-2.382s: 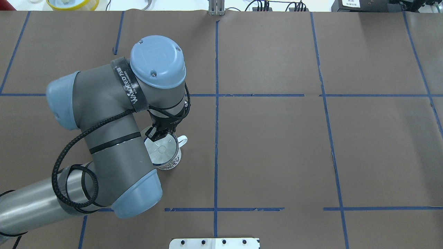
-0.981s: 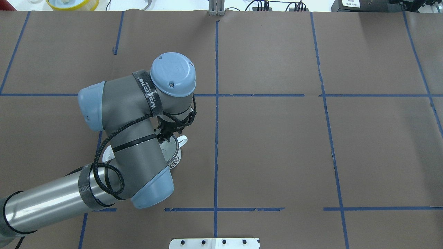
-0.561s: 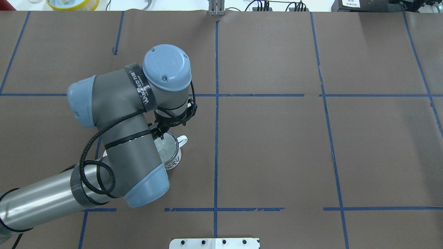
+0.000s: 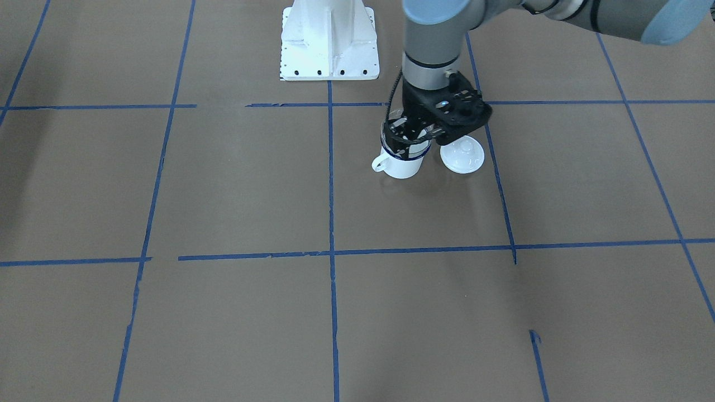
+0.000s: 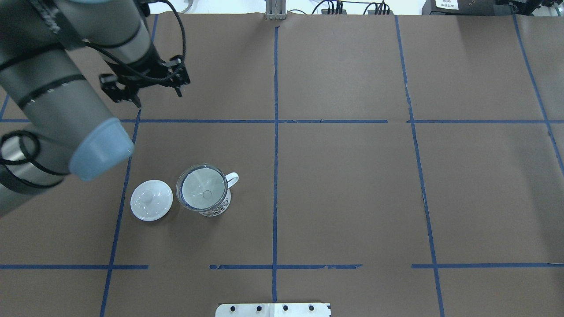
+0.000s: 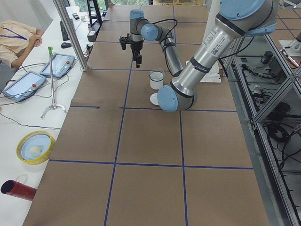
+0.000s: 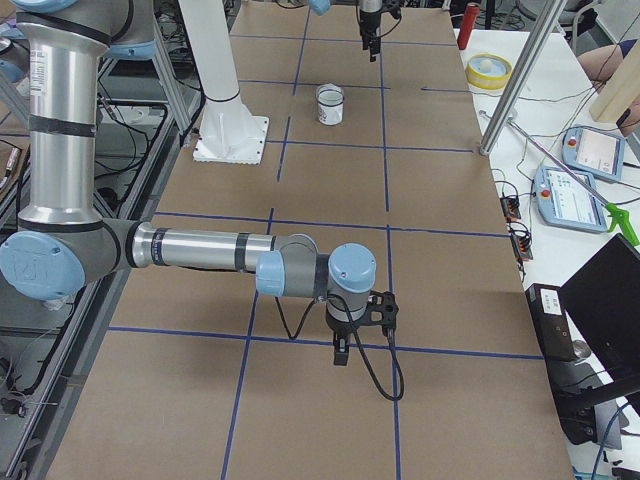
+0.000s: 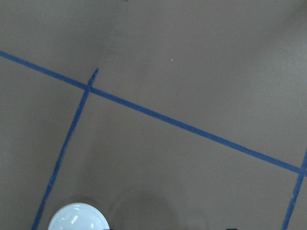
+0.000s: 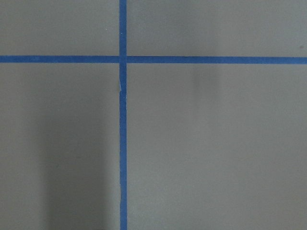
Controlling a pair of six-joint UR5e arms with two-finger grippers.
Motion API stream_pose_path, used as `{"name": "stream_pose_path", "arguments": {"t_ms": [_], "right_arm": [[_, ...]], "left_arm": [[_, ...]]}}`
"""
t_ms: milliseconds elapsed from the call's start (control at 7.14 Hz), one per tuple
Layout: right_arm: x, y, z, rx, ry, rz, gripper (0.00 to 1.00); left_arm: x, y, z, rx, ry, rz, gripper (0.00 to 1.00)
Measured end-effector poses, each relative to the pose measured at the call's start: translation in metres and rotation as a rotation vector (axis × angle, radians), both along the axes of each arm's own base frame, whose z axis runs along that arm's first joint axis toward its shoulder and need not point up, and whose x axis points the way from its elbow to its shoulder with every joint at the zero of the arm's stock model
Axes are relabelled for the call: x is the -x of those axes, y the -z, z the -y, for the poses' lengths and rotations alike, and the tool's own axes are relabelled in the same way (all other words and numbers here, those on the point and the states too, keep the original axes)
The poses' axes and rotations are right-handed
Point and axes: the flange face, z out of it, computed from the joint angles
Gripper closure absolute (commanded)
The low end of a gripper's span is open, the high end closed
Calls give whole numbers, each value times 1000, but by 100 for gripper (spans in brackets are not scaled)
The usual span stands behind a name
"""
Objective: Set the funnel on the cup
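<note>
While the funnel caps the cup's rim, a lid lies beside.

The funnel sits in the cup, the lid just beside.

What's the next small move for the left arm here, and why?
Probably just park the left gripper away from the table. The funnel already sits in the mouth of the cup, and the gripper is open, empty and well apart from both.
</note>
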Motion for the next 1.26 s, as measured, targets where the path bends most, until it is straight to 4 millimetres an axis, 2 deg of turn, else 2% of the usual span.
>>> {"name": "stream_pose_path", "arguments": {"t_ms": [280,420,701,841,981,1121,1261], "right_arm": [[0,0,0,0,0,0,0],[0,0,0,0,0,0,0],[0,0,0,0,0,0,0],[0,0,0,0,0,0,0],[0,0,0,0,0,0,0],[0,0,0,0,0,0,0],[0,0,0,0,0,0,0]], "left_arm": [[118,-66,40,-105,-94,18,1],[182,-107,48,-148,-137,35,1],[301,-200,42,-203,-223,56,0],[341,-244,31,-200,-250,29,0],[363,-282,14,-179,-258,-29,0],[370,-311,-4,-145,-257,-73,0],[372,-329,-13,-123,-256,-95,0]]}}
